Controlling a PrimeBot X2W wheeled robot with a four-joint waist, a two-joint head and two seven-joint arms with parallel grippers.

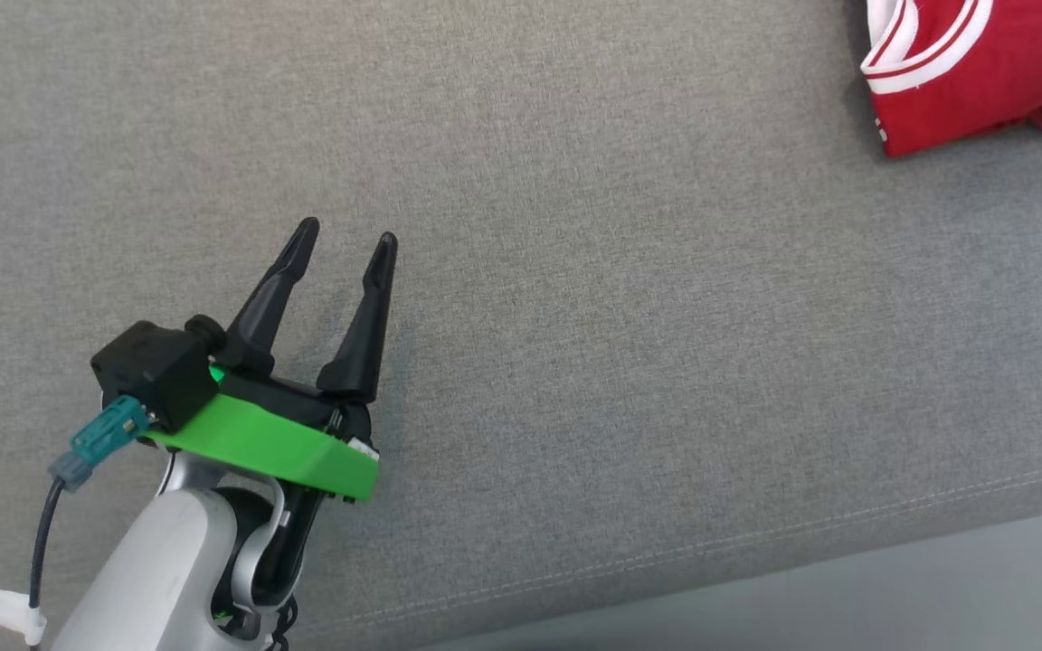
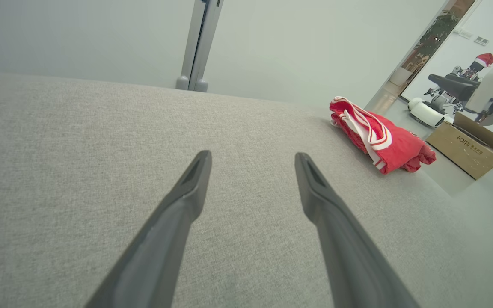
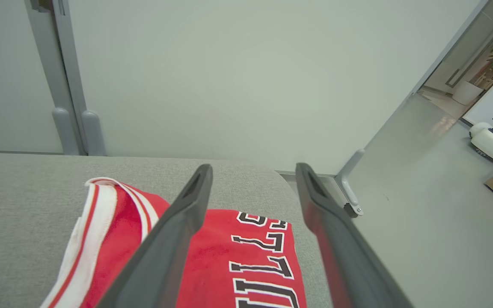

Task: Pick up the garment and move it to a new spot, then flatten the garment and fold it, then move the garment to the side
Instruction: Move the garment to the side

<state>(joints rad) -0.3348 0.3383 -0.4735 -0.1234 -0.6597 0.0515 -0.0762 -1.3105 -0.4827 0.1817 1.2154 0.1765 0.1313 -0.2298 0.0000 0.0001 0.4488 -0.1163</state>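
I'm hovering my right gripper (image 3: pixel 253 167) over the jersey (image 3: pixel 246 256), fingers spread wide with nothing between them. The red bundle is lying folded toward the far right end of the grey cushion (image 1: pixel 575 362), and to my eye that's the side spot this job is asking for. I'm holding my left gripper (image 1: pixel 347 231) wide and empty too, over bare cushion and well apart from the jersey, so it's sitting clear of the fold and isn't risking dragging it open.
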